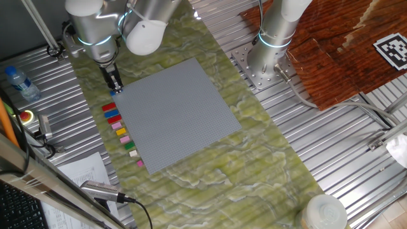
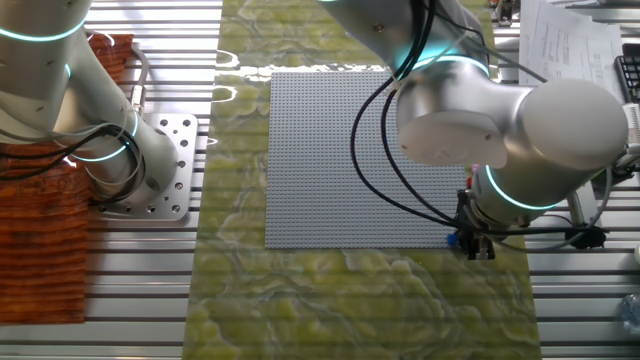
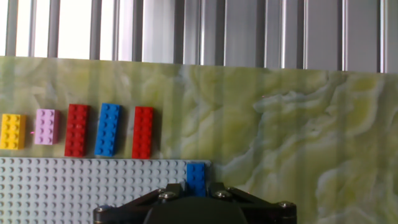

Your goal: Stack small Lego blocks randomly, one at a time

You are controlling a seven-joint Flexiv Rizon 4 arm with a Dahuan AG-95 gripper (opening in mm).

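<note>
Both fixed cameras look down from opposite sides, sharing the grey baseplate [image 1: 175, 114]; the hand camera views its corner closely

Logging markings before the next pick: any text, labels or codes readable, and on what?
No readable words or numbers anywhere.
Square black-and-white marker on the brown board: a pattern, no letters.
Printed sheets beside the mat: too small to read.
Bottle label: blurred.
Lego blocks: no print visible.

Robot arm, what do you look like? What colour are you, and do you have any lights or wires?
The arm is fat, round and silvery white, with glowing blue-green rings at its joints. Black cables loop along it. At its tip sits a small black gripper with two thin fingers.
</note>
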